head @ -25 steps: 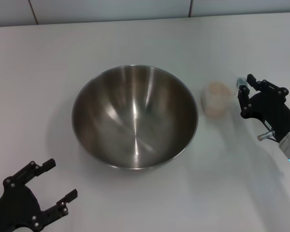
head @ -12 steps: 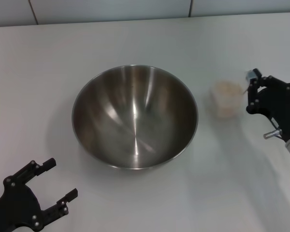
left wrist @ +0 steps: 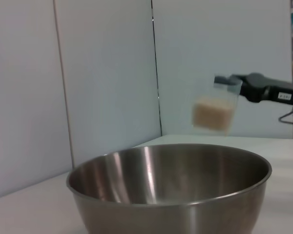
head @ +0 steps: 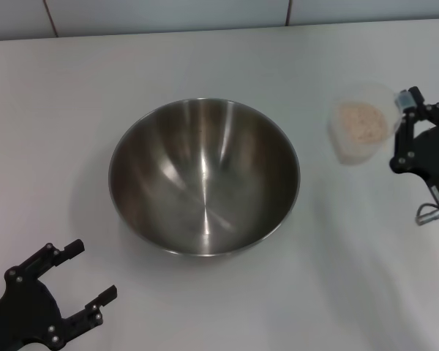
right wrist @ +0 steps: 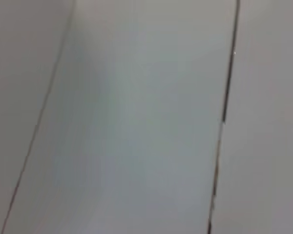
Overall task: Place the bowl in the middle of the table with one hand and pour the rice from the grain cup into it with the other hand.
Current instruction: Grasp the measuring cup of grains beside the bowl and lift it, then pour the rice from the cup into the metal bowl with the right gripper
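Note:
The steel bowl (head: 205, 175) sits empty in the middle of the white table (head: 205, 58); in the left wrist view the bowl (left wrist: 171, 187) fills the foreground. To its right, the clear grain cup (head: 360, 131) with rice (head: 362, 122) hangs in the air, held at its rim by my right gripper (head: 404, 110). The left wrist view shows the cup (left wrist: 216, 108) lifted above the bowl's rim level, beyond it, with the right gripper (left wrist: 234, 84) on it. My left gripper (head: 77, 281) stands open near the table's front left, apart from the bowl.
A tiled wall (head: 168, 14) runs along the table's far edge. The right wrist view shows only a pale wall (right wrist: 136, 117) with dark seams.
My right gripper has lifted the grain cup off the table, up and to the right. The bowl and left gripper have not moved.

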Controlling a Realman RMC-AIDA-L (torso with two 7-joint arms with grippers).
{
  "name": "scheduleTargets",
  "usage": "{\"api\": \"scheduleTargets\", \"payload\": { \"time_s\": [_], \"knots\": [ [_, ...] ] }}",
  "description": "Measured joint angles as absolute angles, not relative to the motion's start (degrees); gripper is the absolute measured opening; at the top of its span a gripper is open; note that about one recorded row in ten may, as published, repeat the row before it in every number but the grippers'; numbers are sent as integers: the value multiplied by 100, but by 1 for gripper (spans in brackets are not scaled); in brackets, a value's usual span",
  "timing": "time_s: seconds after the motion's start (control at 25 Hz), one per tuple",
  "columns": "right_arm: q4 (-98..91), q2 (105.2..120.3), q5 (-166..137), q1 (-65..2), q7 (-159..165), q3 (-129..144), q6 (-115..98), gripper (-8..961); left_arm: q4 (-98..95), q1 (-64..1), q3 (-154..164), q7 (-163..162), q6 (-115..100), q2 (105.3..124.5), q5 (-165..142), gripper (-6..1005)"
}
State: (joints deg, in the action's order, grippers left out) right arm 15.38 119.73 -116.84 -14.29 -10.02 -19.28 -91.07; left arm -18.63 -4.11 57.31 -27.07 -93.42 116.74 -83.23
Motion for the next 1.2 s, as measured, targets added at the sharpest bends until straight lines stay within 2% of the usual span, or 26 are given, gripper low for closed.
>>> {"api": "scheduleTargets", "payload": {
  "time_s": [0.36, 0.52, 0.72, 1.2],
  "knots": [
    [2197, 11984, -11683, -1863, -3309, -1428, -9166, 26, -1856, -437, 5740, -2728, -9301, 11671, -8330, 787],
    [2678, 11988, -11682, -2083, -5846, -1067, -8799, 23, -1854, -478, 5734, -2848, -9298, 11663, -8398, 787],
    [3093, 11988, -11685, -2109, -8284, -1048, -8496, 22, -1854, -520, 5722, -2851, -9279, 11663, -8473, 787],
    [3210, 11989, -12206, -2188, -11864, -996, -7944, 21, -1854, -542, 5739, -2863, -9254, 11674, -8482, 788]
  ]
}}
